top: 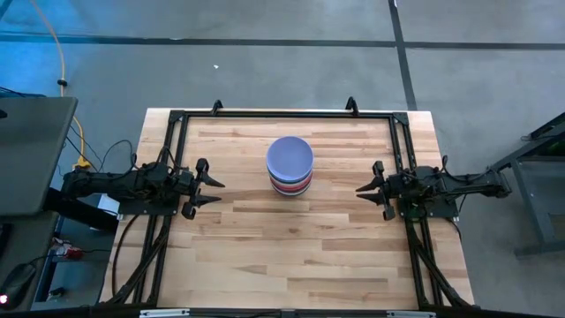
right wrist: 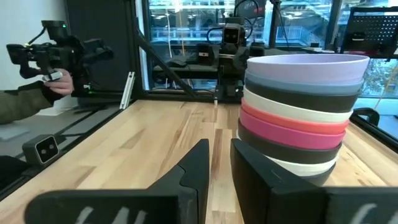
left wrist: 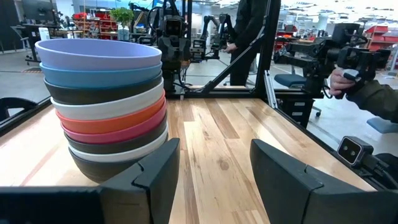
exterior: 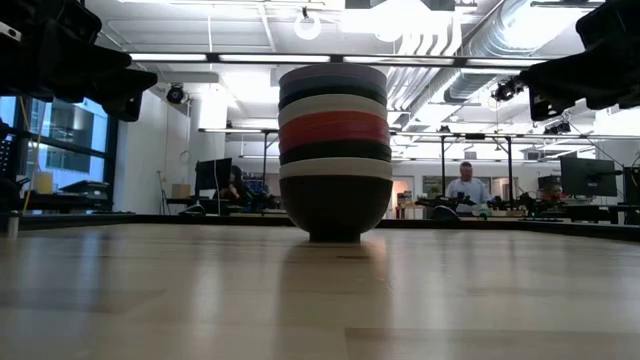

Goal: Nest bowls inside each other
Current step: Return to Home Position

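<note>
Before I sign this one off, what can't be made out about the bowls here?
- High view: the lavender bowl covers the rest; only rim slivers show.
- Low view: backlight darkens the stack, so the upper colours are unclear.
- Wrist views: the bottom bowl has its base behind the jaws.

The bowls (left wrist: 102, 106) stacked between the two sets of jaws look like smooth plastic, with a soft satin sheen rather than a hard gloss. Their rims and walls are even. The desk (top: 291, 256) under the jaws is pale wood laid in narrow glued strips. It is smooth, with a low sheen that faintly mirrors the stack. The left jaws and right jaws are dark, matt and plastic-looking, with flat faces. The rails (top: 282, 115) edging the desk, outside the jaws, look like black metal.
</note>
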Available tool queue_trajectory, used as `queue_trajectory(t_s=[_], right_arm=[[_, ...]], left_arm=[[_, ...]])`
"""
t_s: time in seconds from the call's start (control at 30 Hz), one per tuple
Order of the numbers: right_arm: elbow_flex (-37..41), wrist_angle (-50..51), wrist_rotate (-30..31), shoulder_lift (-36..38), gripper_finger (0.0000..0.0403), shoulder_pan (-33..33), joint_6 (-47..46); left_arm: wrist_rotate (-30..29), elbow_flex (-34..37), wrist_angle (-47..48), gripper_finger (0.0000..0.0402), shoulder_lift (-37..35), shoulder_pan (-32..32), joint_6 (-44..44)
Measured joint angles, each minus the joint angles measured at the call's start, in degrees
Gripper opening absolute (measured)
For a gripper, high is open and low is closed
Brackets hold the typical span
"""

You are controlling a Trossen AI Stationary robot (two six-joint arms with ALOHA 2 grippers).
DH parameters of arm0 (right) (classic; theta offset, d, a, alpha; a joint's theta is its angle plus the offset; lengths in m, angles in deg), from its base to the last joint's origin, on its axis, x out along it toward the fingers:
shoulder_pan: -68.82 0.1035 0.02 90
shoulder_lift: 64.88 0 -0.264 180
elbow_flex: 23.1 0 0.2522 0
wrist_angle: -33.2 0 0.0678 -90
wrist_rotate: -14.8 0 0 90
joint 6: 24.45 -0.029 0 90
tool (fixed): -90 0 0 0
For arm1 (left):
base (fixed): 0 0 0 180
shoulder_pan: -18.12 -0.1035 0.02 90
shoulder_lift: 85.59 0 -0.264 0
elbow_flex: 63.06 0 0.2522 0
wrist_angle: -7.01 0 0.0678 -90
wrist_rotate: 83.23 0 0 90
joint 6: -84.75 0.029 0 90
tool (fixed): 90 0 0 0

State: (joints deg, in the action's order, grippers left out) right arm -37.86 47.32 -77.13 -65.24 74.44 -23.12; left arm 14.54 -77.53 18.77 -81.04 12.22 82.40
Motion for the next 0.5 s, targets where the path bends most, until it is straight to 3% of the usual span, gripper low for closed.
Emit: queue_trajectory(t_s=[0.5], right_arm=[[0.0,0.0,0.3,0.0,0.0059,0.0,5.5]], left_arm=[[0.0,0.0,0.0,0.0184,0.0,0.0,0.0]])
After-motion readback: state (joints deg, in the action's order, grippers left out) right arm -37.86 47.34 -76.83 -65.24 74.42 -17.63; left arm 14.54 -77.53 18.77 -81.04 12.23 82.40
